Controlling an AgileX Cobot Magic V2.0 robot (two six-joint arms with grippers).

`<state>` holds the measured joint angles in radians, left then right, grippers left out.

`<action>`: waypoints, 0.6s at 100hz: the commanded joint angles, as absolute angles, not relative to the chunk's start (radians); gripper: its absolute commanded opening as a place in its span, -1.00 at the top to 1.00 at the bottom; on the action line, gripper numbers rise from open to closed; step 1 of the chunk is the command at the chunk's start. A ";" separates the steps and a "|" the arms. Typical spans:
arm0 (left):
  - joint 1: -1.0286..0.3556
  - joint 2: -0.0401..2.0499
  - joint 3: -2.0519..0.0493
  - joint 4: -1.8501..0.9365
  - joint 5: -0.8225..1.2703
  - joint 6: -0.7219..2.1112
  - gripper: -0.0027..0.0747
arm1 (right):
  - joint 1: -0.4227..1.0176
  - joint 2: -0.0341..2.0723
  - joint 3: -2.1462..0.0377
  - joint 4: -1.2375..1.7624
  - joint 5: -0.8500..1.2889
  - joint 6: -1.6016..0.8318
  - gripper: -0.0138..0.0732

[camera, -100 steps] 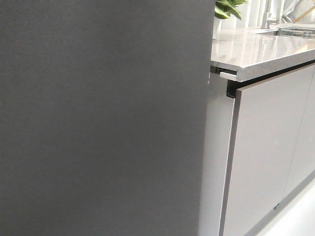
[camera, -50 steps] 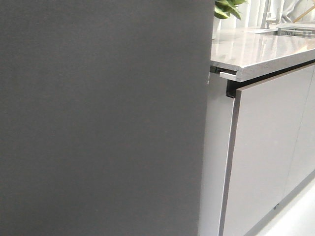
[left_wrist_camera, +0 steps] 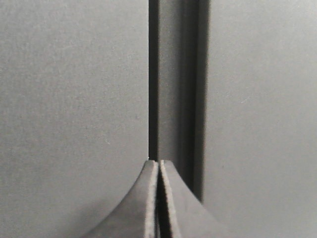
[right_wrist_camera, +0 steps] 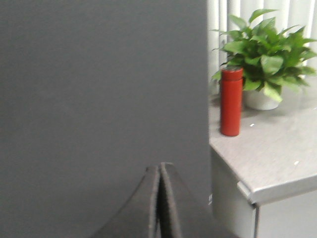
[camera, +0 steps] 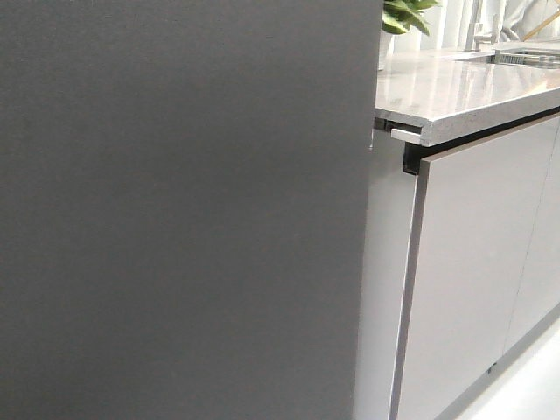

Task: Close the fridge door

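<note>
Kitchen cabinet fronts (camera: 472, 271) stand to the right of the fridge door (camera: 175, 210), which fills the left side beside the surface's (camera: 455, 92) left edge. Both the left end effector (left_wrist_camera: 158, 198) and right end effector (right_wrist_camera: 159, 198) are pressed together near the door.

One fridge door (camera: 175, 210), one red flask (right_wrist_camera: 231, 101), one potted plant (right_wrist_camera: 262, 54), two cabinet fronts (camera: 464, 271)

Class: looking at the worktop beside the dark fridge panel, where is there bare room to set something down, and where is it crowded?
Bare worktop lies between the red flask and the front edge. Around the potted plant and flask, by the fridge door, it is crowded. In the front view the stretch before the sink is bare.
</note>
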<state>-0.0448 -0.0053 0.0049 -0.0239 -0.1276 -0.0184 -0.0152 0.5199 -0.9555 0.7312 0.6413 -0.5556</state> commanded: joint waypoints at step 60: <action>-0.048 -0.026 0.040 -0.030 -0.200 -0.023 0.98 | -0.021 0.307 -0.773 0.754 0.683 -0.519 0.79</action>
<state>-0.0448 -0.0053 0.0049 -0.0239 -0.1276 -0.0184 -0.0152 0.2950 -0.7516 0.7312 0.7413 -0.5174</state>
